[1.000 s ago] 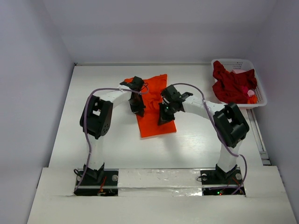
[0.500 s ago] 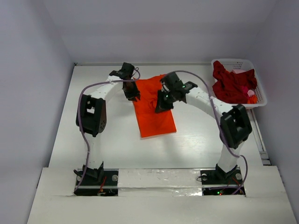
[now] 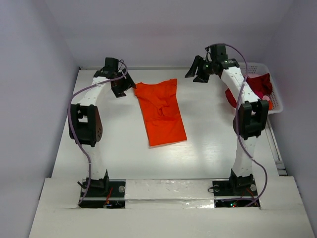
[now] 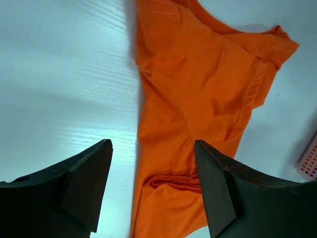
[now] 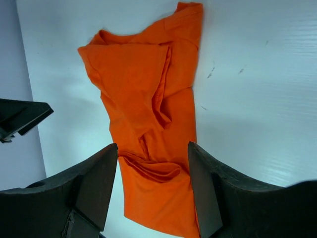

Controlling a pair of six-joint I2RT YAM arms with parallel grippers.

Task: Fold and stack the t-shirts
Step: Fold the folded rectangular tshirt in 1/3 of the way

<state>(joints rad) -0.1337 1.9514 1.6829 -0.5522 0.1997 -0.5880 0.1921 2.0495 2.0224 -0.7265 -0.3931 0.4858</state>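
the left gripper [image 3: 120,88] and right gripper [image 3: 197,74] have been drawn back, spread and empty, from the orange t-shirt [image 3: 161,113] lying mid-table. its bunched middle could be creased in if folded unsmoothed.

Bright, even light comes from above. The white table [image 4: 59,74] has soft glare, and the shadow beside the orange t-shirt [image 4: 198,99] is faint.
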